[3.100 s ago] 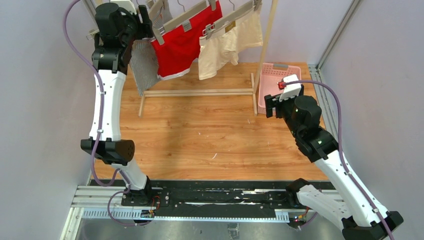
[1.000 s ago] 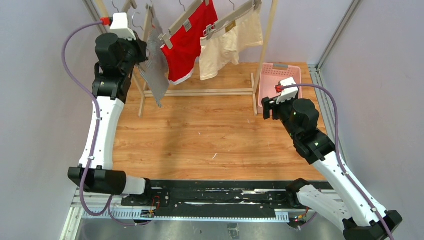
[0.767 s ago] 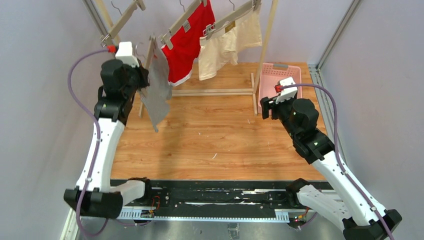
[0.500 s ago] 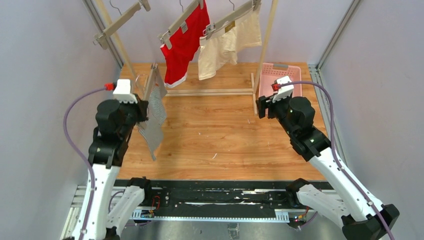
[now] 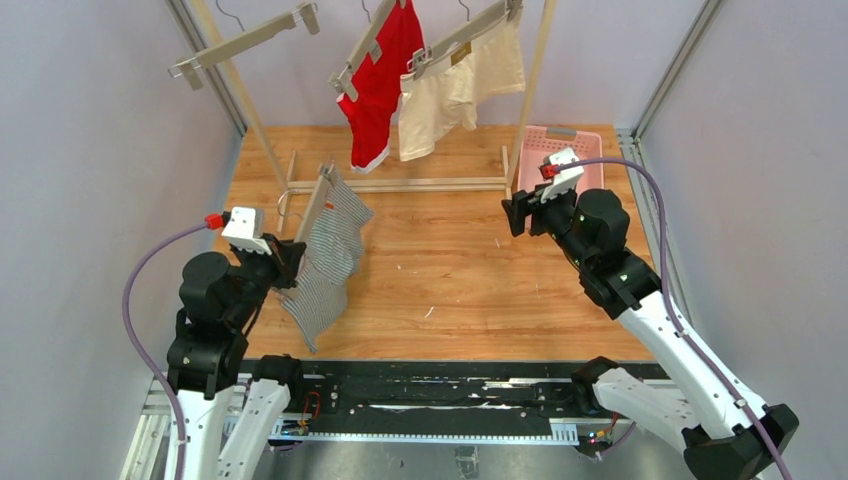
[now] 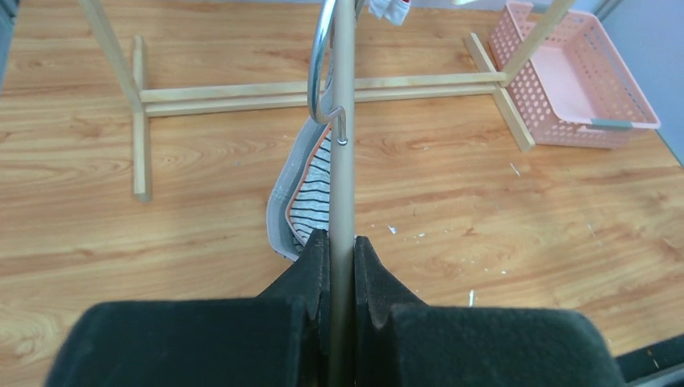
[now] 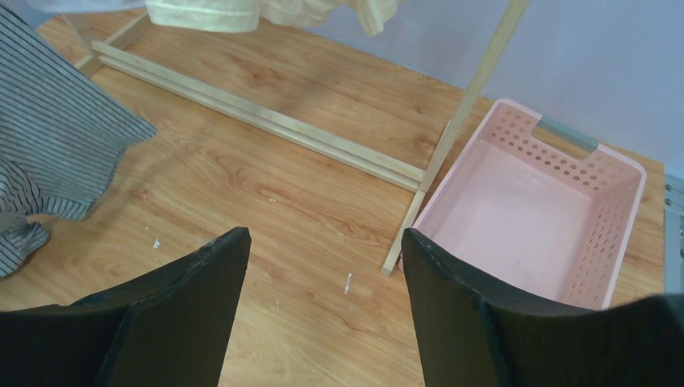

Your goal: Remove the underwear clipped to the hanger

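My left gripper (image 5: 291, 262) is shut on the bar of a wooden hanger (image 5: 315, 205), held low over the near-left of the table. The grey striped underwear (image 5: 330, 265) hangs clipped below that bar. In the left wrist view the hanger (image 6: 343, 153) runs between the shut jaws of the left gripper (image 6: 342, 242), with the grey underwear (image 6: 310, 201) beneath it. The red underwear (image 5: 380, 80) and the cream underwear (image 5: 455, 85) hang clipped on hangers on the rack. My right gripper (image 5: 512, 215) stands open and empty beside the rack's right post, seen again in the right wrist view (image 7: 324, 238).
The wooden rack has a base bar (image 5: 400, 185) and a right upright (image 5: 530, 110). A bare hanger (image 5: 240, 40) hangs at its top left. A pink basket (image 5: 592, 150) sits at the back right, also shown in the right wrist view (image 7: 621, 234).
My left arm has pulled the hanger with the grey underwear off the rack, down and toward the near-left. The red underwear has swung. The right gripper has edged left.
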Motion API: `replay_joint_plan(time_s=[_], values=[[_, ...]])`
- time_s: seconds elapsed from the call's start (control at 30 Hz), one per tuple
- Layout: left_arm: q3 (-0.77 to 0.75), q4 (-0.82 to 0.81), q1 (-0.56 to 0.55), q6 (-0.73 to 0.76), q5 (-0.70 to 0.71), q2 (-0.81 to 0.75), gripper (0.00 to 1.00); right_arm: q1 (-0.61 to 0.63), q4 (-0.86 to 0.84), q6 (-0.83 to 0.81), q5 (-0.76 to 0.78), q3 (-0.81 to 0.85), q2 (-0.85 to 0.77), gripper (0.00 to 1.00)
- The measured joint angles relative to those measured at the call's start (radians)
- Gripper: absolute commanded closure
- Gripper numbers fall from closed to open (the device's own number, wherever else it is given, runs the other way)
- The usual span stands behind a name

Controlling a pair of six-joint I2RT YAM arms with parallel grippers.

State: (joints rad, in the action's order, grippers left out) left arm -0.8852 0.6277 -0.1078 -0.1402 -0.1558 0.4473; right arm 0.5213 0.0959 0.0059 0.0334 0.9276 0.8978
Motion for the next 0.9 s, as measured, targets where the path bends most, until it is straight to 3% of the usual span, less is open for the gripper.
replay_joint_plan(time_s=[0.67, 0.9], values=[[-0.082, 0.131, 0.000, 0.001, -0.115, 0.010, 1.00, 0.002, 0.018, 0.019, -0.010, 0.016, -0.059, 0.29], [-0.209, 0.249, 0.000, 0.030, -0.146, 0.089, 1.00, 0.003, 0.024, 0.020, 0.000, 0.006, -0.109, 0.28]])
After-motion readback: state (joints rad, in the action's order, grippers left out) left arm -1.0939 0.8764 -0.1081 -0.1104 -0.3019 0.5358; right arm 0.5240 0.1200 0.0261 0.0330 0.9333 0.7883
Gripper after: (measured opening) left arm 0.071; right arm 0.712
